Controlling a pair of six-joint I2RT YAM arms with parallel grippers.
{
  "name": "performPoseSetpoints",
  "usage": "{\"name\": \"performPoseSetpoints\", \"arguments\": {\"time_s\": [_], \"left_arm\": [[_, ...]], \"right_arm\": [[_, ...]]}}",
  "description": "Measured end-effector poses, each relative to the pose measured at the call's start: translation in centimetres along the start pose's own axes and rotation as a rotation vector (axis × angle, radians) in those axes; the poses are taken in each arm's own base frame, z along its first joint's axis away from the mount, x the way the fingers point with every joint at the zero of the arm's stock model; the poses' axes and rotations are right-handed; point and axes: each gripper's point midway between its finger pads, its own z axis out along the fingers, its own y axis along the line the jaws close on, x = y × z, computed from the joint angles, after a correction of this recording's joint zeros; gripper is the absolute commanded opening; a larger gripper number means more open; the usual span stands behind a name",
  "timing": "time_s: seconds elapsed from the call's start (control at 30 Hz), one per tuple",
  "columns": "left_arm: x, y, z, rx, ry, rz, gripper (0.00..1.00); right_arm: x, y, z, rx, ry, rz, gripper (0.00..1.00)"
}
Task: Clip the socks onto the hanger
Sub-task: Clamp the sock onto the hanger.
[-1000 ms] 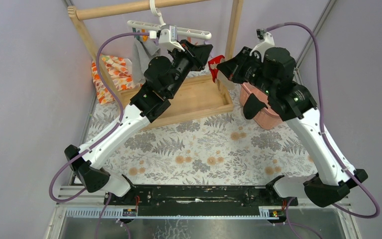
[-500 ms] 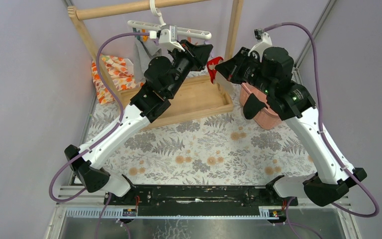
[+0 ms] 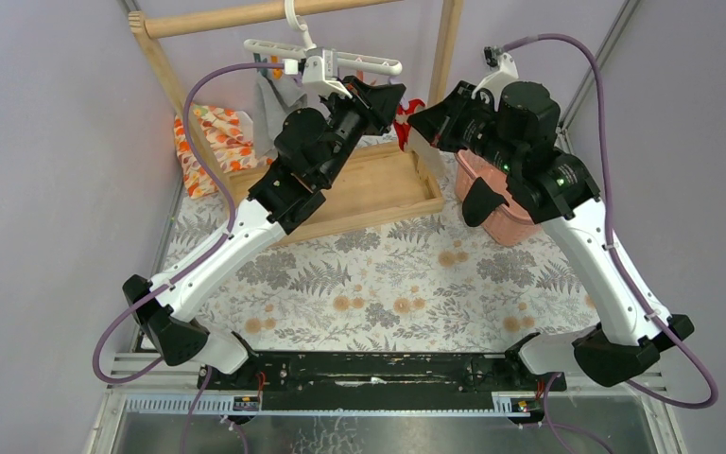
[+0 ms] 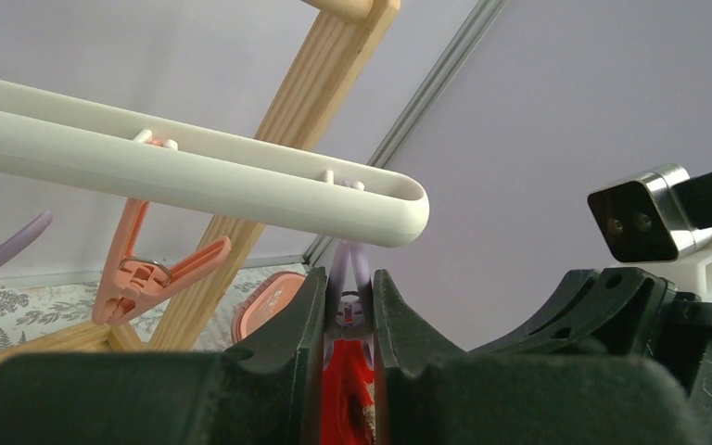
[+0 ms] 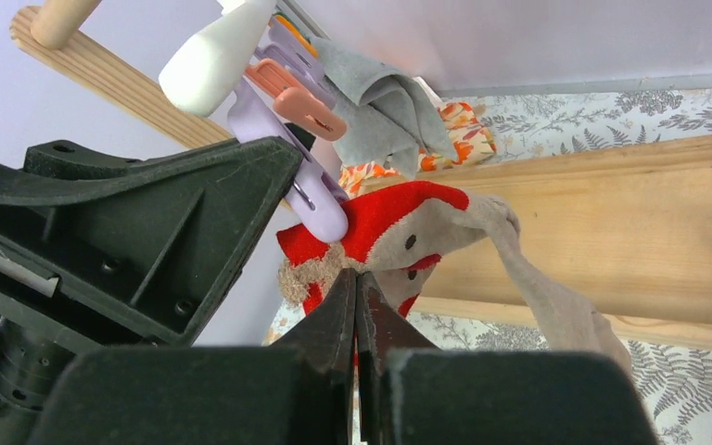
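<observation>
Just up-left of the right tool [image 5: 357, 289], clamped on the red end of the sock [image 5: 426, 222], hangs the purple clip [image 5: 311, 199], touching it; left tool [image 4: 348, 292] pinches that clip, narrow; sock trails right.

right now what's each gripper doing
Left gripper: closed, squeezing the purple clip at the end of the white hanger.
Right gripper: closed on the red end of the beige sock.

A lab test cell: plain purple walls [image 3: 47, 142], aluminium framing [image 3: 614, 36].
</observation>
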Motion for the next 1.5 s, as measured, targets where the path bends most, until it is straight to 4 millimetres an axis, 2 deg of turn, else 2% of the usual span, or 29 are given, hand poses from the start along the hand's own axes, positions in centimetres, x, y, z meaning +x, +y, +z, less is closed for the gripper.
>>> {"name": "performPoseSetpoints", "arguments": {"time_s": [0.4,0.73,1.27,1.4,1.5], "left_arm": [[-0.3,-0.4,-0.1,0.003,-0.016,0.003,0.00],[-0.3,-0.5,-0.1,-0.001,-0.021,0.009,0.00],[0.4,-1.5,-0.4,0.020,-0.022,0.019,0.00],[0.4,-1.5,-0.5,0.019,-0.027,0.023,0.13],[0.5,-1.1,-0.7,0.006,-0.032,0.027,0.15]], "right_arm": [[0.1,-0.6,1.7,0.020,0.012,-0.013,0.00],[-1.2,-0.2,1.0,0.022,-0.029,-0.034,0.00],[-1.5,-0.3,0.7,0.035,-0.046,-0.043,0.00],[-1.5,-0.3,0.6,0.035,-0.046,-0.043,0.00],[-1.5,-0.3,0.4,0.034,-0.047,-0.043,0.00]]}}
